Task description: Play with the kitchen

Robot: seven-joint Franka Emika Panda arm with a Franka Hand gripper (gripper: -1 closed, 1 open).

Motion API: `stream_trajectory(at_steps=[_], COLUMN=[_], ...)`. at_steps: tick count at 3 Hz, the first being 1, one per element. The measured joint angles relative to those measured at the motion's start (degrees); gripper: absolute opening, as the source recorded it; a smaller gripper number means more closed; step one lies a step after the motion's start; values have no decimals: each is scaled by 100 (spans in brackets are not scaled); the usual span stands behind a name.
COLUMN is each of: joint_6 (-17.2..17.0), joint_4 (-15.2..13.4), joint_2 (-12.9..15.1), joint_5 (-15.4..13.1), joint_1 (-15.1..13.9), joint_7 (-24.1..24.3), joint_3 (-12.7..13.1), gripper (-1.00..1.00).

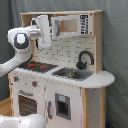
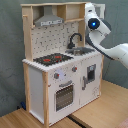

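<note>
The kitchen (image 1: 65, 75) (image 2: 60, 65) stands upright on a wooden floor (image 2: 100, 112) before a grey backdrop (image 1: 115, 50). Black-and-red hob (image 1: 37, 65) (image 2: 52, 59), sink (image 1: 70, 73) with black faucet (image 1: 84, 59) (image 2: 75, 39), oven door (image 1: 26, 104) (image 2: 64, 96) and grey hood (image 2: 49, 19) are present; the microwave (image 1: 70, 25) sits in the upper shelf. The white arm (image 1: 20, 42) (image 2: 112, 47) reaches to the upper shelf level. The gripper (image 1: 44, 31) is raised in front of the hood area; whether the claw is apart or together cannot be determined.
</note>
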Motion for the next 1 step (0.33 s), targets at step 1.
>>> stream_trajectory(at_steps=[1], joint_6=[1], joint_4=[27], joint_2=[19], joint_5=[4], joint_1=[0], joint_7=[0], joint_3=[-1], gripper=[100])
